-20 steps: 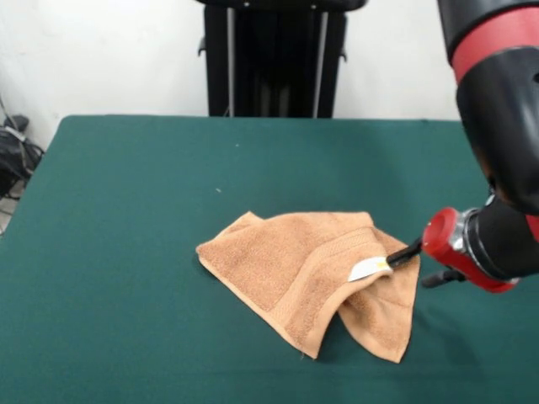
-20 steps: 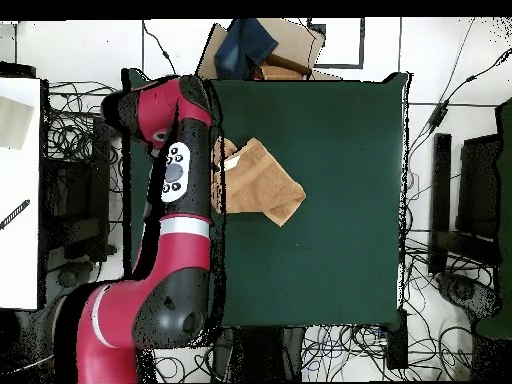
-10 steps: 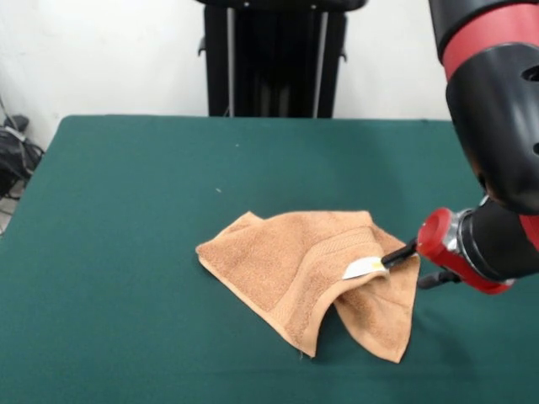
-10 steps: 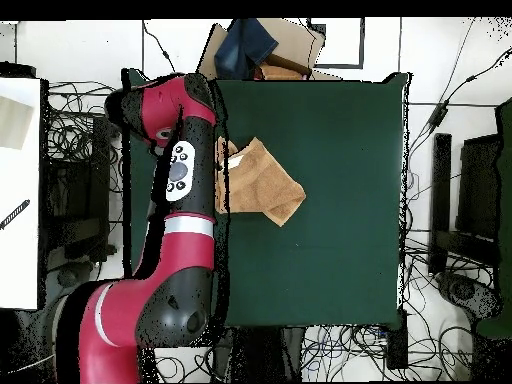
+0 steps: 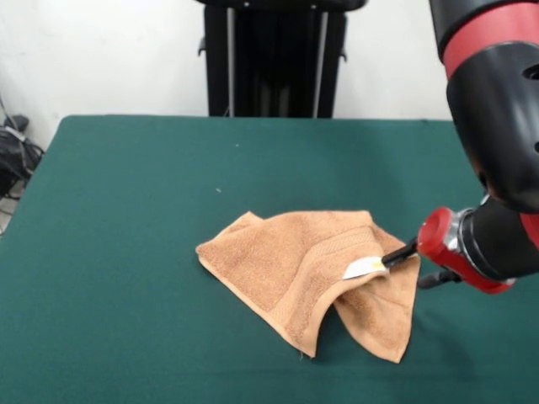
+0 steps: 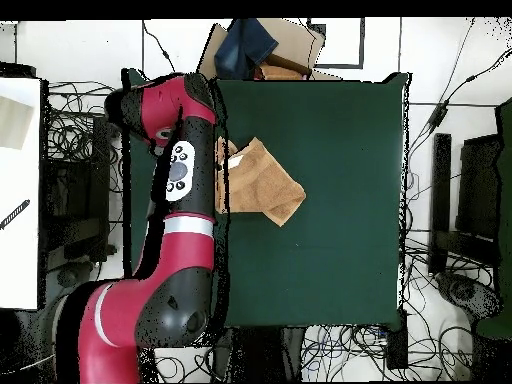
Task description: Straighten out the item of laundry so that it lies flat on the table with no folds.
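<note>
You've got the towel (image 5: pixel 307 273) lying on the table (image 5: pixel 152 210), right of centre and toward the near edge in your front view, with one part folded over onto the rest. Your gripper (image 5: pixel 394 256) comes in from the right, its tip at the tag (image 5: pixel 364 268) on the towel's right side. From overhead, the towel (image 6: pixel 260 182) sits near the table's (image 6: pixel 340 200) middle from left to right, in the upper half, and the arm (image 6: pixel 180 200) runs along the table's left side, covering the towel's left part. Beyond the table's top edge sits a box (image 6: pixel 285 50).
</note>
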Controlling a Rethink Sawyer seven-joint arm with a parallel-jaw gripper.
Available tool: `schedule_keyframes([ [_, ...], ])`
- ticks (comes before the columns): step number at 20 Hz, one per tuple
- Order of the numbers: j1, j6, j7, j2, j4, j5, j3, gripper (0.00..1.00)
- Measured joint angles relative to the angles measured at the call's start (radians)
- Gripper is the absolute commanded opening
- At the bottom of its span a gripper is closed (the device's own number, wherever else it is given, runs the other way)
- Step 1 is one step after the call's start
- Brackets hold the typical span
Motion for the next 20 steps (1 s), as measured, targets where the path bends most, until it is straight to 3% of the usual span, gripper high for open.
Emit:
schedule_keyframes([
  [9,0.018,0.001,0.0,-0.063,0.037,-0.013,0.0,1.0],
  [15,0.047,0.044,0.0,-0.162,0.098,-0.049,0.0,1.0],
  [20,0.049,0.057,0.0,-0.18,0.09,-0.062,0.0,1.0],
])
